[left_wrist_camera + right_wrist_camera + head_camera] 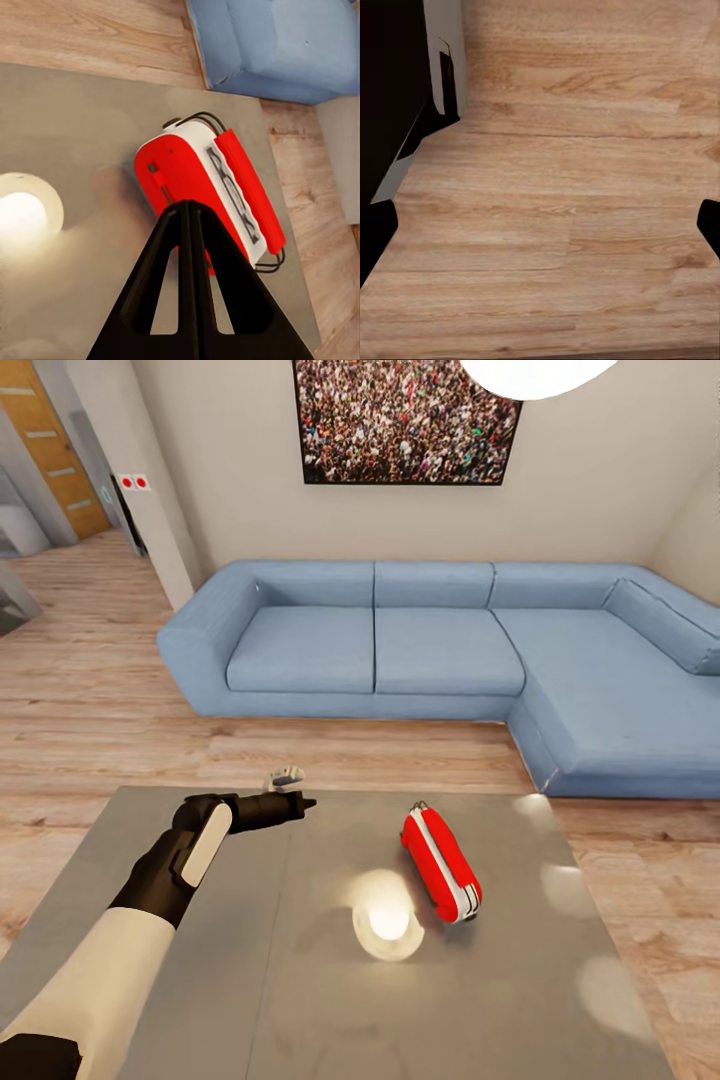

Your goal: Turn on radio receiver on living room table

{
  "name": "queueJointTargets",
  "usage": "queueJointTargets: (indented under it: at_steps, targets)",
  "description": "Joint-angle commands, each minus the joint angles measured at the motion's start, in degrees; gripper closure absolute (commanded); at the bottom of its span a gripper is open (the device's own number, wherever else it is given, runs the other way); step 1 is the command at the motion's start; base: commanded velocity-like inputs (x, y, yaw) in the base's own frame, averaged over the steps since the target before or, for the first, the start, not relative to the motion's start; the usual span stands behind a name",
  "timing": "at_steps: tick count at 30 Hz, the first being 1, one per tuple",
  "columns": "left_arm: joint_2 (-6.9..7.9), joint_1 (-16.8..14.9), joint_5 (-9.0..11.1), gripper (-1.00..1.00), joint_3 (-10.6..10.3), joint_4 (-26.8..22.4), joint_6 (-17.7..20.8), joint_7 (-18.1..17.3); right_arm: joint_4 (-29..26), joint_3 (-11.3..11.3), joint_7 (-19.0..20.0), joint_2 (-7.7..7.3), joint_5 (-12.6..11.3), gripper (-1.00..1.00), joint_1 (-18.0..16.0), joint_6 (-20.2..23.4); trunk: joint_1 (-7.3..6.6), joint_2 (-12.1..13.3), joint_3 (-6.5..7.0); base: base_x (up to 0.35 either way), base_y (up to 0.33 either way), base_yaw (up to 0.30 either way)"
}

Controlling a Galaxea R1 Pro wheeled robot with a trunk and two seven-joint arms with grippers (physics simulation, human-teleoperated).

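Observation:
The red radio receiver (440, 863) rests on its white-striped narrow edge on the right half of the glossy grey-brown table (250, 960), one end towards the sofa. My left gripper (300, 800) hovers over the table's far edge, left of the radio and apart from it. In the left wrist view its fingers (187, 206) are shut together, pointing at the radio receiver (202, 191), whose wire stand and slotted grille show above the table (75, 120). My right gripper (540, 225) is open, empty, over the plank floor.
A blue L-shaped sofa (440, 650) stands beyond the table under a framed crowd photo (405, 420). A bright lamp reflection (385, 920) lies on the tabletop near the radio. Wood floor surrounds the table; a doorway (60, 450) opens at far left.

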Motion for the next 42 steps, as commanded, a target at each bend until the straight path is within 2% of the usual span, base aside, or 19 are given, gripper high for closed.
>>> queueJointTargets:
  at_steps: [1, 5, 6, 9, 14, 16, 22, 29, 42]
  targets:
    - [0.00, 0.00, 0.00, 1.00, 0.00, 0.02, 0.00, 0.00, -0.01, -0.12, -0.01, 0.65, -0.06, -1.00, 0.01, 0.07, 0.00, 0.00, 0.09, 0.000, 0.000, 0.000]
    - [-0.01, 0.00, 0.01, 1.00, 0.00, 0.52, -0.07, 0.00, -0.01, -0.33, -0.46, 4.26, 0.19, -1.00, 0.03, 0.41, 0.00, 0.00, 0.38, 0.000, 0.000, 0.000]
    - [0.00, 0.00, -0.03, 1.00, 0.00, 0.65, -0.08, 0.00, -0.02, -0.35, -0.69, 5.87, 0.24, -1.00, 0.03, 0.48, 0.00, 0.00, 0.43, 0.000, 0.000, 0.000]
    - [-0.01, 0.00, -0.05, 1.00, 0.00, 0.78, -0.09, 0.00, -0.06, -0.39, -1.15, 8.09, 0.28, -1.00, 0.03, 0.53, 0.00, 0.00, 0.52, 0.000, 0.000, 0.000]
    - [0.00, 0.00, 0.00, 1.00, 0.00, 0.94, -0.09, 0.00, -0.86, -0.53, -2.12, 10.59, 0.16, -1.00, 0.03, 0.55, 0.00, 0.00, 0.56, 0.000, 0.000, 0.000]
    - [0.00, 0.00, 0.01, 1.00, -0.03, 1.32, -0.09, 0.00, -1.05, -0.56, -2.14, 10.78, 0.06, -1.00, 0.04, 0.57, 0.00, 0.00, 0.56, 0.000, 0.000, 0.000]
    - [-0.08, 0.00, 0.14, 1.00, -0.16, 4.24, -4.34, -0.07, -1.24, -0.60, -2.12, 13.58, -0.25, -1.00, 0.04, 0.55, 0.00, 0.00, 0.56, 0.000, 0.000, 0.000]
    - [-0.09, 0.00, 0.10, 1.00, -0.18, 5.91, -5.12, 0.00, -1.25, -0.48, -2.15, 13.09, -0.31, -1.00, 0.04, 0.59, 0.00, 0.00, 0.56, 0.000, 0.000, 0.000]
    - [-0.15, 0.00, -0.06, 1.00, -0.47, 7.55, -5.45, 0.00, -1.25, -0.59, -2.15, 13.40, -0.32, -1.00, 0.04, 0.62, 0.00, 0.00, 0.56, 0.000, 0.000, 0.000]
